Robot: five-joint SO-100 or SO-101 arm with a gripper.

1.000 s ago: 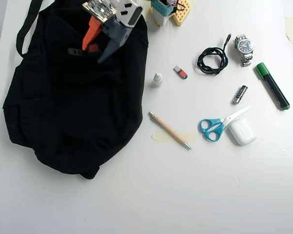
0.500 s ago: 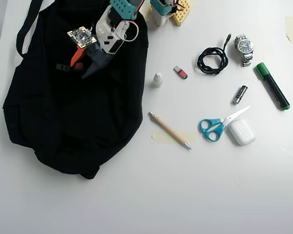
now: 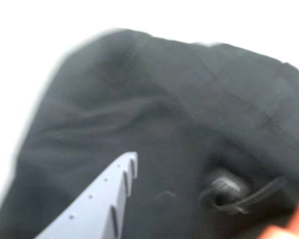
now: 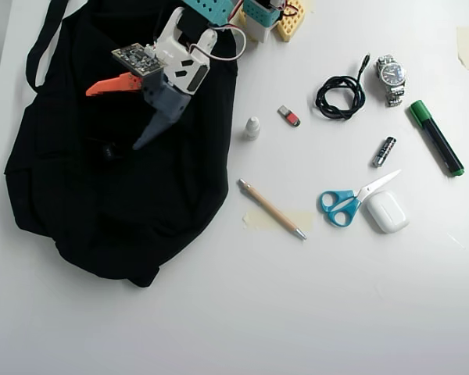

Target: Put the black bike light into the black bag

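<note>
Black fabric fills the wrist view: the black bag (image 3: 154, 129) lies slack and creased, and on it, toward the lower right, rests the black bike light (image 3: 224, 191) with its short strap tail trailing right. In the overhead view the light (image 4: 108, 150) shows as a small dark lump on the bag (image 4: 117, 211), left of the grey fingertip. The jaws of the gripper (image 4: 113, 113) stand spread and empty, orange finger to the left, grey finger pointing down toward the near side. The light looks small, stiff and light, likely easy to pinch across its body, while its strap is floppy and a poor hold. The bag will sag and fold under any push. Clutter lies well apart on the table (image 4: 297, 312) to the right: a small white bottle (image 4: 252, 127), a pencil (image 4: 271, 209), scissors (image 4: 352, 200) and a coiled cable (image 4: 340, 95); nothing blocks the light.
</note>
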